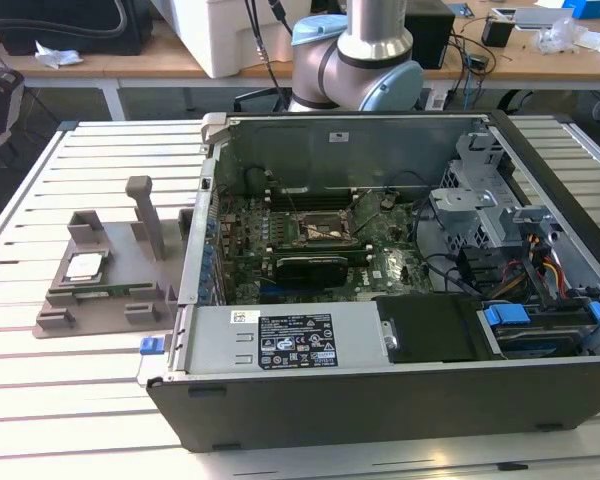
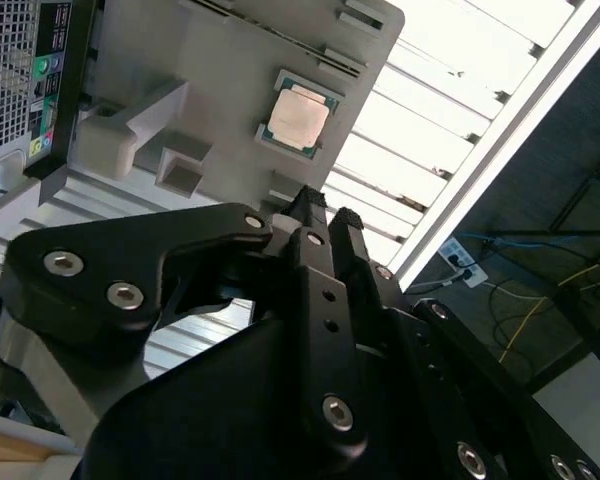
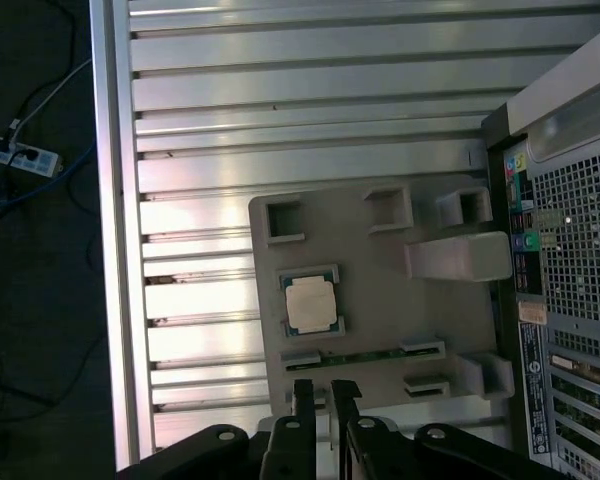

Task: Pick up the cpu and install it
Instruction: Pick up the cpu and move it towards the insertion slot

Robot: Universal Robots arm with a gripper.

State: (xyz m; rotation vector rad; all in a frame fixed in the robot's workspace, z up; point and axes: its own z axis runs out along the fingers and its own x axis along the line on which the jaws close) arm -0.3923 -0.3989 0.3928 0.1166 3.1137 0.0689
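Note:
The cpu (image 1: 84, 266) is a small square chip with a shiny metal top. It lies flat in a recess of the grey plastic holder tray (image 1: 100, 310) on the slatted table, at the exterior view's left of the computer case. In both wrist views the cpu (image 3: 311, 303) (image 2: 298, 118) lies well below and a little ahead of my gripper (image 3: 322, 388) (image 2: 320, 205). The two black fingers stand close together with nothing between them. The motherboard socket (image 1: 315, 230) sits inside the case, its frame around a bare centre.
The open computer case (image 1: 380, 390) lies on its side, with cables, drive bays and a black graphics card around the socket. A green memory stick (image 3: 360, 356) lies in the tray near the cpu. A tall grey post (image 1: 145, 215) rises from the tray. The table edge (image 3: 110, 250) is nearby.

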